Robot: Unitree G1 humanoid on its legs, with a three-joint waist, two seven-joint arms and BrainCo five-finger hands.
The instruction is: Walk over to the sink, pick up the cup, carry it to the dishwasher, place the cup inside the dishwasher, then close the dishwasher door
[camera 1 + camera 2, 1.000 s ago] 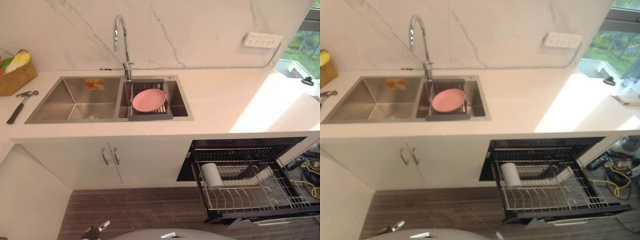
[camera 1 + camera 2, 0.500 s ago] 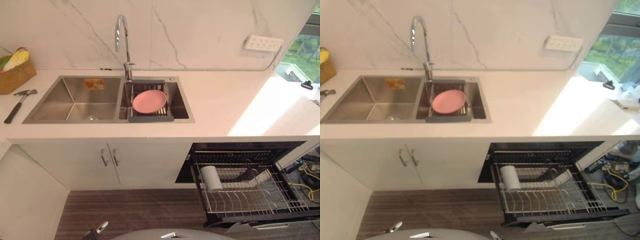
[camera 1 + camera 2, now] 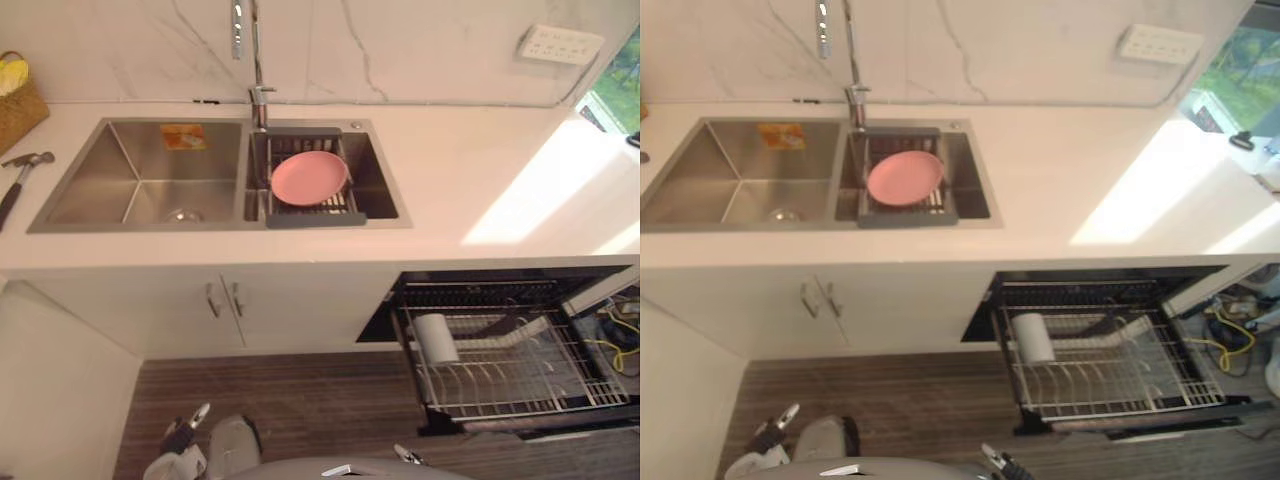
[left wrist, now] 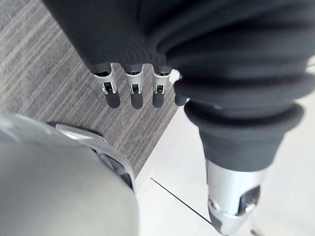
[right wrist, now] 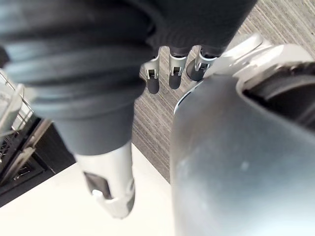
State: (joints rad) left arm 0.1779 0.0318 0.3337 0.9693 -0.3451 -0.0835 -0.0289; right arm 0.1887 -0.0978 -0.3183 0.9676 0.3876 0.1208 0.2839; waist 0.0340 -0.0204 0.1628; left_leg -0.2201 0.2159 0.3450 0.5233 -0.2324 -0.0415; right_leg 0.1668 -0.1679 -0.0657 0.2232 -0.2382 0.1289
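White desk (image 3: 480, 170) w/ sink (image 3: 150, 175) up top; cup (image 3: 435, 337) already sits in open dishwasher (image 3: 540, 378) at lower right, so only shutting it is left; left hand (image 4: 132, 88) & right hand (image 5: 172, 73) hang slack-fingered, empty.

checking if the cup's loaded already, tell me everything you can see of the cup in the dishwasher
The cup is plain white, a smooth cylinder with no handle showing; it looks like ceramic or plastic. It rests on the wire rack that is pulled out of the open dishwasher, at the rack's left end near the back, touching the wires. Whether it stands or lies tilted is hard to tell.
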